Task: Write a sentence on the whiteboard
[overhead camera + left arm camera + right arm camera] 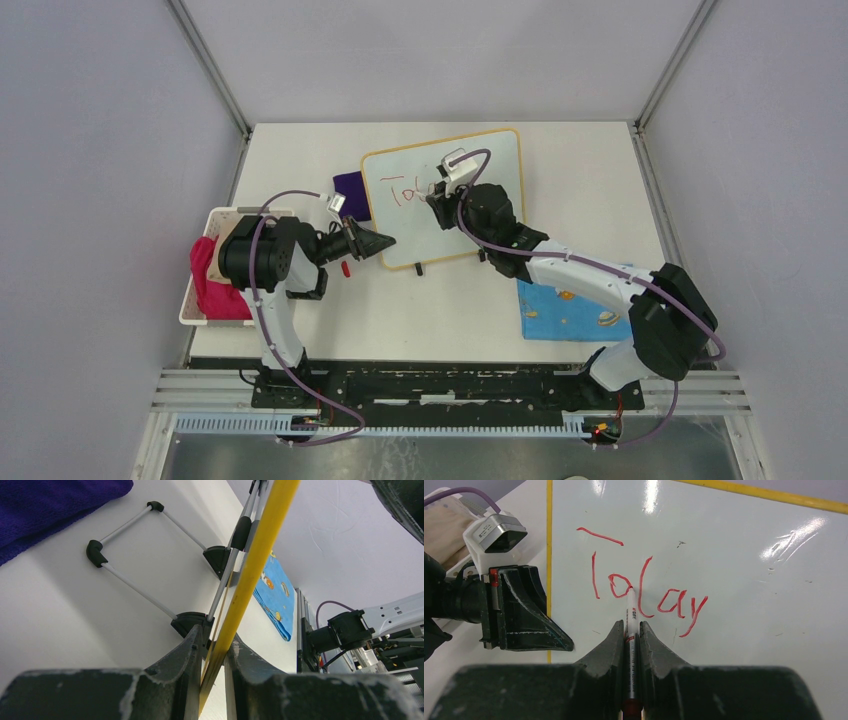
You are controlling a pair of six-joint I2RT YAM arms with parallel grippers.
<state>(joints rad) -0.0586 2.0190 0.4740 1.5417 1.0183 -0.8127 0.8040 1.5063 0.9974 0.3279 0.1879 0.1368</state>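
Observation:
The whiteboard (495,155) with its yellow frame stands tilted on the table's middle. My left gripper (385,243) is shut on its near-left yellow edge (250,565), the frame pinched between the two fingers (215,640). The sentence (644,592) so reads "Tolay" in red marker; the top view shows only its first letters (405,192). My right gripper (629,627) is shut on a white marker (630,610), whose tip touches the board just right of the "o". From above, the right gripper (437,205) hovers over the board's middle.
A purple cloth (350,190) lies behind the board's left side. A blue patterned cloth (570,310) lies at the near right. A white basket (190,300) with a pink cloth sits at the left edge. A small red cap (345,268) lies by the left arm. The board's wire stand (135,555) rests on the table.

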